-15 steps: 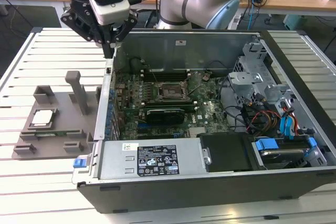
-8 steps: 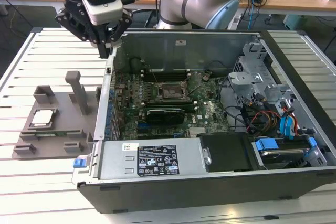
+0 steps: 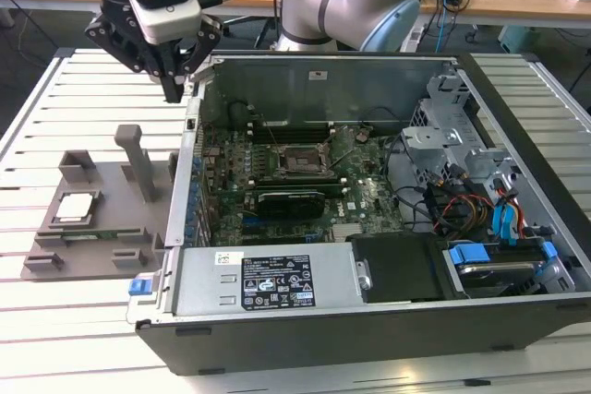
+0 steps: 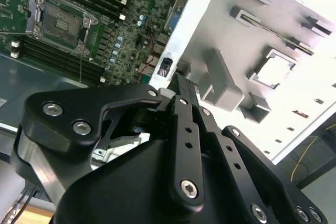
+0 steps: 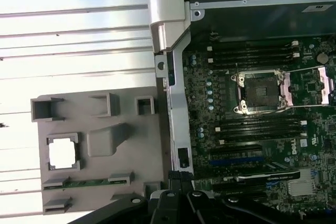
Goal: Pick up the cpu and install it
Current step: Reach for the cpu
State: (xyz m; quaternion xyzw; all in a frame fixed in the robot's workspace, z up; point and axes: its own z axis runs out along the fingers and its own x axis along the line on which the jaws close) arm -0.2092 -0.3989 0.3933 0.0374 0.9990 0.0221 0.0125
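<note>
Pincer [image 3: 174, 94] of mine hangs in the air, pointing down, just above the top edge of the computer case's side wall [image 3: 189, 173], and it touches nothing. Its two black jaws look drawn together with nothing between them. In the second wrist view the linkage crowds the tip, so I call it narrow with some caution.

The cpu [image 3: 76, 207] is not in my grasp. It lies flat, silvery top up, in a square recess of the grey tray [image 3: 102, 260], which rests on the slatted white table [image 3: 37, 108]. From my pincer it sits lower down and off toward the exterior view's left, well apart from the tip. The tray's upright post [image 3: 138, 161] stands roughly between the chip and my pincer, nearer to me than the chip is.

On the other side of my pincer, toward the exterior view's right and lower, the case lies open. Inside it is the green motherboard [image 3: 355, 196]. The black socket frame [image 3: 297, 161], with its metal border, sits on that board, its dark square centre showing, and long memory slots [image 5: 257, 56] run along two of its sides. The side wall below my tip separates the tray from the board, so the chip lies on one side of me and the socket on the other.
</note>
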